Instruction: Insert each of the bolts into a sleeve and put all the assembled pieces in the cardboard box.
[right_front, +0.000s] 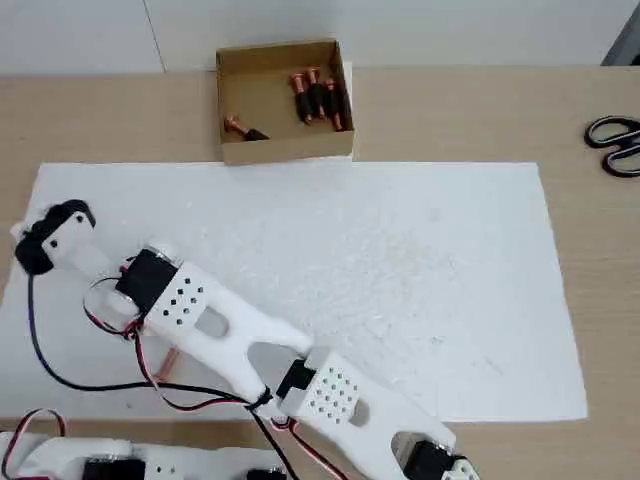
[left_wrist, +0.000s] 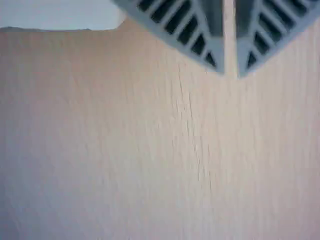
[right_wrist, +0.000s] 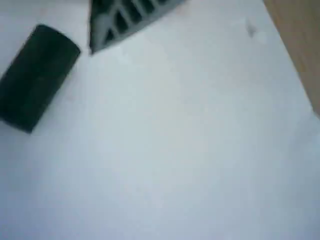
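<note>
Left wrist view: the left gripper (left_wrist: 231, 70) has its two grey ribbed fingers (left_wrist: 200, 40) pressed almost together. A hairline gap shows between them and they hold nothing. They hang over bare wooden desk (left_wrist: 150, 160), just off a corner of the white sheet (left_wrist: 60, 12).

Right wrist view: one grey ribbed finger (right_wrist: 125, 20) of the right arm sits low over the white sheet. I cannot tell whether that pair of fingers is apart or together. Just beside the finger's tip a sleeve (right_wrist: 37, 77) lies on its side on the sheet, a short, matte black cylinder. It is apart from the finger.

The high view takes in part of the desk. The right gripper (right_front: 40, 245) is at the sheet's left edge, and its white arm slants across the sheet's near left corner. A bolt (right_front: 170, 360), a thin copper-coloured shaft, peeks out from under that arm and rests on the sheet.

Past the sheet's far edge and touching it stands the open cardboard box (right_front: 280, 47). Inside are the assembled pieces (right_front: 320, 98), copper bolts pushed through black sleeves. Several are bunched toward the box's right side, and one lies alone in the corner nearest the sheet. Black-handled scissors (right_front: 615, 145) lie on the desk beyond the sheet's far right corner.
</note>
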